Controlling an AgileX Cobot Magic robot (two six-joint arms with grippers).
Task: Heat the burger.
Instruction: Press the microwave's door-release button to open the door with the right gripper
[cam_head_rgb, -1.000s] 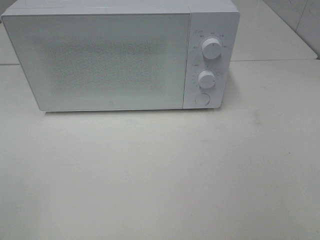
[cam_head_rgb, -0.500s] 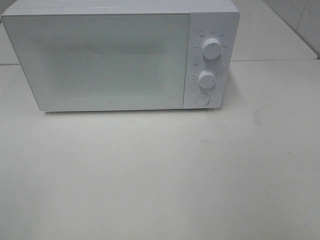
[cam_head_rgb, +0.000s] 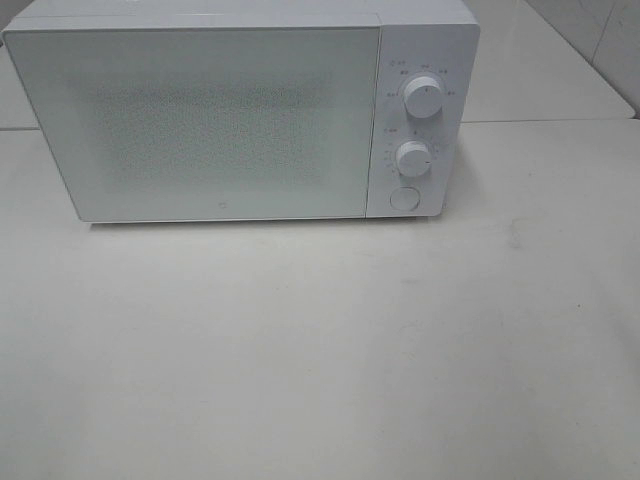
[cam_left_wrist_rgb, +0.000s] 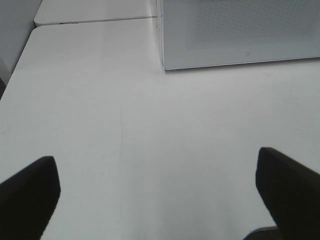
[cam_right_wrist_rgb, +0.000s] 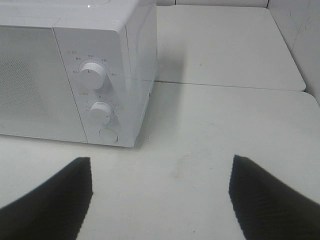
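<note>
White table (cam_head_rgb: 320, 350) w/ closed microwave (cam_head_rgb: 200, 120); left tool (cam_left_wrist_rgb: 157, 192) & right tool (cam_right_wrist_rgb: 162, 195) jaws apart, empty.

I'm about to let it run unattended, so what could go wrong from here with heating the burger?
1. No burger shows in any view, and the microwave has its frosted door shut, so it might get run empty.
2. The upper knob, lower knob and round button sit close together; the right gripper, with its jaws wide open, could nudge the wrong one.
</note>
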